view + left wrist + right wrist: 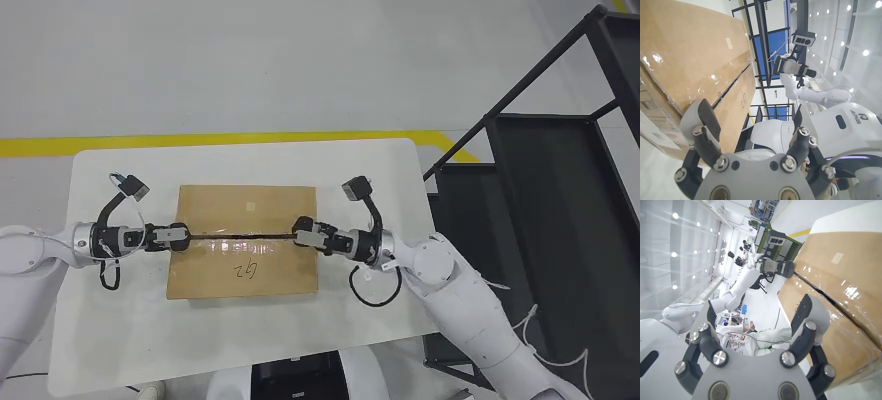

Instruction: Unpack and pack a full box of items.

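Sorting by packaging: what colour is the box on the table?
The box is plain brown cardboard; the top view shows it best.

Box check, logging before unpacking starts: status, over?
Left gripper open at one end of box. Right gripper open at the other. Flaps shut. No obstruction seen.

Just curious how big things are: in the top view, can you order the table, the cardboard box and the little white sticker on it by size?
Largest to smallest: the white table, the cardboard box, the white sticker.

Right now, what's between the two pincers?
The top of the closed brown cardboard box, its taped centre seam running from left pincer to right pincer; the top view shows it.
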